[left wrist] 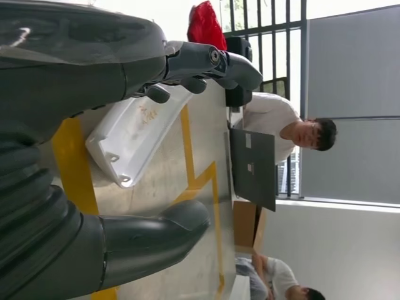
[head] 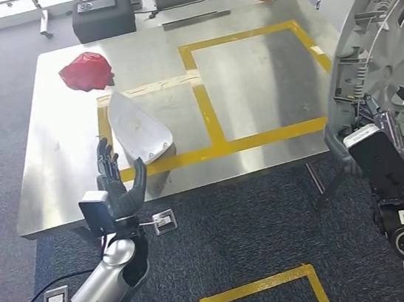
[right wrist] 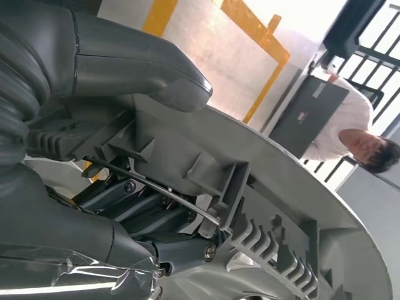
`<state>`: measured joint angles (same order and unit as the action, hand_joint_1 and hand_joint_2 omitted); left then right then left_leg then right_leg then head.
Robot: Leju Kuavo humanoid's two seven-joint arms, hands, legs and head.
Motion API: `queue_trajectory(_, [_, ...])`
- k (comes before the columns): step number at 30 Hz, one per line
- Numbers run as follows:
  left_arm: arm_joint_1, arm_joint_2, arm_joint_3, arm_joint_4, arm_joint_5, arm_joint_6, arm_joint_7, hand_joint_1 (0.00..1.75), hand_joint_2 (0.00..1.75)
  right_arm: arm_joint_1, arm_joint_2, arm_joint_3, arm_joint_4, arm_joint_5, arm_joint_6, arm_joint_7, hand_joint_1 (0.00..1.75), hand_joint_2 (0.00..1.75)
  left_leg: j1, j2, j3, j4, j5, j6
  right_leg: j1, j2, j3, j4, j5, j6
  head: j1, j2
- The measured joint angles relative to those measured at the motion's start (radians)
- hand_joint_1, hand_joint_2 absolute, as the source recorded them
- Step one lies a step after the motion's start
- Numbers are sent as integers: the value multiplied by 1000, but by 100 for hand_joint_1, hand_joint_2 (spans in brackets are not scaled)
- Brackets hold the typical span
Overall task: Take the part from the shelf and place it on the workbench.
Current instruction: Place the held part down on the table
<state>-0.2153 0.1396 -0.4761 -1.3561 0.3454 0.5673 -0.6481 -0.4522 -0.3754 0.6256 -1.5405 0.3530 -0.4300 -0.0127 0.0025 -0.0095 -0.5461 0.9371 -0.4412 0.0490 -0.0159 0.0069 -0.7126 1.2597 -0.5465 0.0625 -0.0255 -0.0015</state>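
right hand (right wrist: 108, 125) gripped big grey round part (head: 385, 45) by rim, held up beside workbench (head: 49, 163), fingers mostly hidden behind it, part cut off at frame edge. left hand (head: 115, 183) empty, fingers spread, just before white shell part (head: 138, 128). red bag (head: 87, 69) beyond. laptop (left wrist: 252, 169) label unreadable.

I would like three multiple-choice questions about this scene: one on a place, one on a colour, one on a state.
1. Where does the white part lie?
A. on the floor
B. on the table, on yellow tape
C. on the laptop

2. What colour is the cloth?
A. red
B. blue
C. green

3. What is the right robot hand doing?
A. hanging free
B. pressing the table
C. holding the wheel cover

Answers: 1 B, it rests across the tape line; 2 A, plainly red; 3 C, its thumb lies at the cover's outer rim.
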Motion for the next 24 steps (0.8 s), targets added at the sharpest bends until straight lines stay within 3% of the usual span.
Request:
queue_trajectory(1, [1, 0, 0, 0, 0, 0, 0, 0, 175, 2, 0, 0, 1, 0, 0, 1, 175, 175, 0, -1, 16, 0, -11, -2, -2, -1, 1, -34, 29, 0, 1, 0])
queue_trajectory(4, [3, -2, 0, 0, -1, 0, 0, 0, 175, 4, 0, 0, 3, 2, 2, 0, 175, 175, 0, -1, 58, 2, -46, -14, -2, -8, 44, -225, 168, -3, 2, 0])
queue_trajectory(5, [3, -2, 0, 0, -2, 0, 0, 0, 175, 4, 0, 0, 4, 3, 2, -1, 175, 175, -1, -1, 64, 2, -54, -19, 1, -11, 54, -267, 185, -5, 4, 0])
queue_trajectory(8, [3, -3, 0, 0, -2, -1, 1, 0, 175, 4, 0, -2, 4, 6, 3, -2, 175, 175, -3, 1, 65, 2, -61, -33, 9, -9, 77, -297, 170, -29, 3, 0])
queue_trajectory(10, [1, -4, 0, -1, -4, -1, 1, 0, 175, 6, 0, -4, 3, 6, 3, -1, 175, 175, -2, 3, 50, 40, -50, -42, 5, -6, 97, -306, 163, -45, 0, 0])
queue_trajectory(12, [3, -4, 0, -1, -4, -1, 1, 0, 175, 9, 0, -5, 4, 6, 2, -2, 175, 175, 2, 3, -22, 156, -43, -53, -1, -3, 127, -323, 151, -55, -4, 0])
queue_trajectory(14, [11, -4, 0, 1, -3, -1, 1, 0, 175, 19, 0, -4, 7, 7, 2, -3, 175, 175, 5, 3, -112, 276, -88, -63, -1, -1, 163, -339, 134, -59, -9, 0])
queue_trajectory(16, [17, -4, 0, 3, -3, -1, 1, 0, 175, 30, 0, -2, 11, 7, 3, -2, 175, 175, 7, 3, -167, 298, -153, -66, -2, 3, 203, -350, 110, -58, -12, 0])
queue_trajectory(17, [17, -4, 0, 3, -3, -1, 1, 0, 175, 33, 0, -2, 12, 7, 3, -1, 175, 175, 6, 3, -178, 266, -157, -63, -3, 5, 223, -352, 95, -57, -13, 0])
queue_trajectory(18, [17, -3, 0, 3, -3, -1, 1, 0, 175, 34, 0, -2, 13, 7, 3, -1, 175, 175, 5, 3, -180, 209, -127, -57, -2, 6, 243, -353, 80, -55, -15, 0])
queue_trajectory(21, [20, -2, 0, 3, -3, -1, 1, 0, 175, 31, 2, -1, 14, 7, 3, -2, 175, 175, -4, 2, -171, 15, 102, -36, 3, 11, 284, -353, 31, -45, -18, 0])
queue_trajectory(22, [21, -2, 0, 3, -2, -1, 1, 0, 175, 30, 4, -1, 14, 7, 3, -2, 175, 175, -5, 0, -166, -13, 145, -31, 6, 14, 298, -352, 18, -40, -18, 0])
queue_trajectory(24, [17, -2, 1, 2, -2, -3, 1, 0, 175, 23, 5, -3, 15, 6, 4, -2, 175, 175, -5, -4, -146, -16, 141, -24, 8, 18, 314, -329, 11, -27, -14, 0])
